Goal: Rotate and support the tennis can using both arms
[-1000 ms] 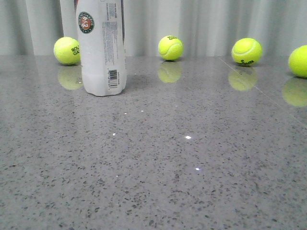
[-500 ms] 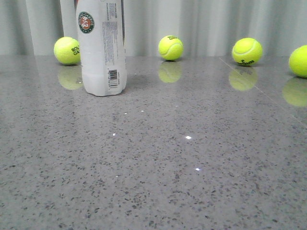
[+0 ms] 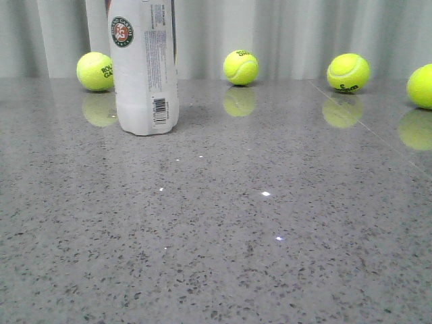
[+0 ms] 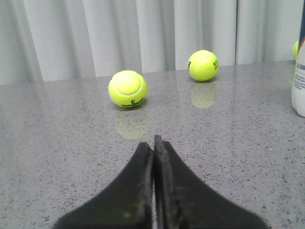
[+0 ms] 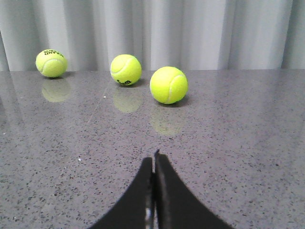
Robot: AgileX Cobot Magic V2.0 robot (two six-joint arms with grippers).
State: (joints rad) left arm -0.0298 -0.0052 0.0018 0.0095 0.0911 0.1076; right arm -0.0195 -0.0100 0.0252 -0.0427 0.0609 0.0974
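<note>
Tennis can stands upright on the grey speckled surface, toward ten o'clock in the front view, untouched by either arm. Five tennis balls line the far edge: one out of the front view to the left, one just behind the can at nine o'clock, others spread toward two o'clock. Left pincer and right pincer both have their tips pressed together, holding nothing.
</note>
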